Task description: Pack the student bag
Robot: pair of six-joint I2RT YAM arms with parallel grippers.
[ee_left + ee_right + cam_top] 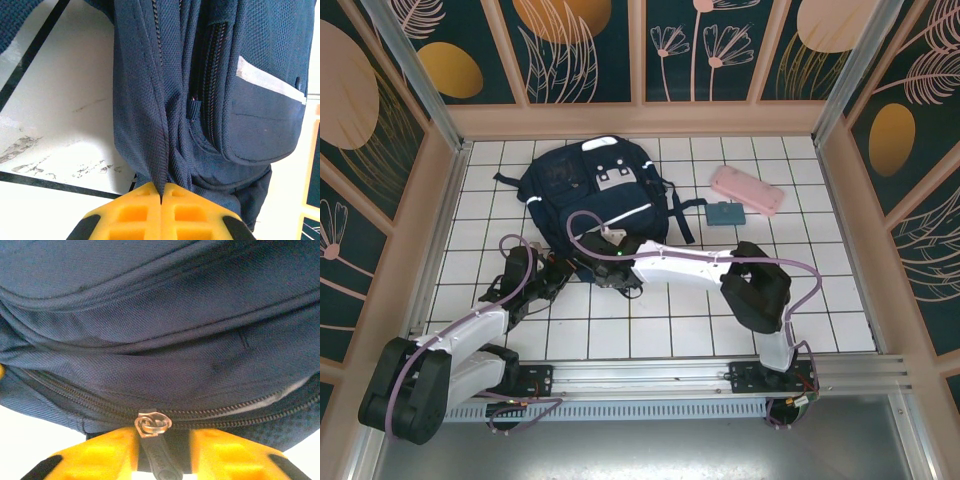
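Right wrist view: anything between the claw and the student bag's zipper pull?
Nothing visible. The zipper pull hangs in the gap of the right claw, one yellow finger on each side, tight against the student bag. Whether the claw pinches it, I can't tell.

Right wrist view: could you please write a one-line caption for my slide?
Close-up: the right gripper straddles the black zipper pull of the navy student bag.
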